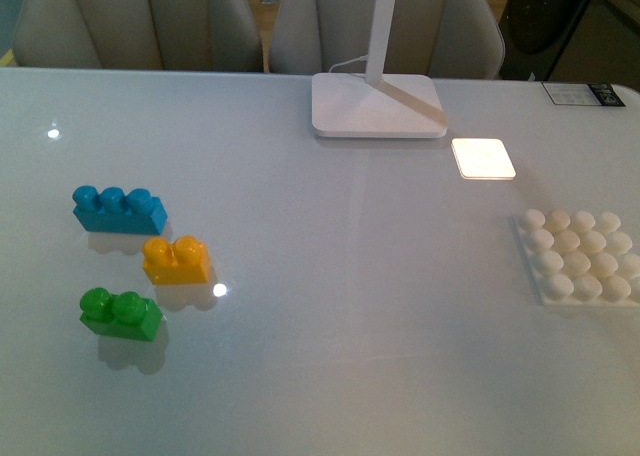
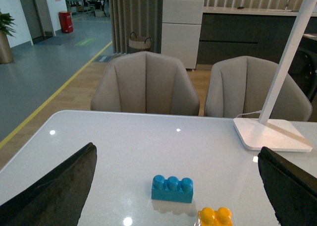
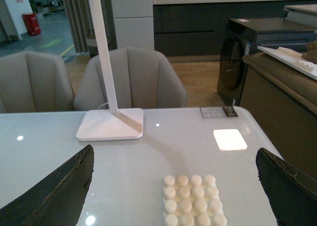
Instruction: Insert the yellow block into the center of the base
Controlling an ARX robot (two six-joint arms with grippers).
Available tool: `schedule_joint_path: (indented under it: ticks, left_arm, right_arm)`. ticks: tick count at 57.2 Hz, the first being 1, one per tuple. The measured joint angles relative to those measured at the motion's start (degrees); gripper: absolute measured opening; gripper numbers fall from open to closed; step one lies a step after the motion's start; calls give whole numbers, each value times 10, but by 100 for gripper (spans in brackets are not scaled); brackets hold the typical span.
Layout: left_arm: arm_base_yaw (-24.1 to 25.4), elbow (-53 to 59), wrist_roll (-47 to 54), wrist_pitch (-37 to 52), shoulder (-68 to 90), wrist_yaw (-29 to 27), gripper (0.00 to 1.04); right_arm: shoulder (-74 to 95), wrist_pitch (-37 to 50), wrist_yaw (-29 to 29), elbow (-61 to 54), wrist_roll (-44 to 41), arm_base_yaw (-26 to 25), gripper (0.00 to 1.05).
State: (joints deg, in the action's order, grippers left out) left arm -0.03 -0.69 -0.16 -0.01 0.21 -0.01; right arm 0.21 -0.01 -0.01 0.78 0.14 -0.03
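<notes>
You can see the yellow block (image 1: pixel 177 259) on the table's left side, between the blue brick (image 1: pixel 118 211) and the green brick (image 1: pixel 121 313) (close to both). The base (image 1: pixel 578 256) sits far right. Your left gripper (image 2: pixel 177 149) and right gripper (image 3: pixel 174 151) are spread wide, holding nothing.

open table (image 1: pixel 360 296), blue brick (image 1: pixel 118 210) beside yellow block (image 1: pixel 177 259)

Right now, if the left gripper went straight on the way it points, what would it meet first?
Probably the grey chair back beyond the table; the yellow block sits nearer but off-line. Depth unclear.
</notes>
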Motion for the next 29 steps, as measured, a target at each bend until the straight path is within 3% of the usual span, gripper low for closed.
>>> schedule_joint_path:
  ticks: [29]
  left_arm:
    - [0, 0, 0, 0, 0, 0, 97]
  right_arm:
    - [0, 0, 0, 0, 0, 0, 96]
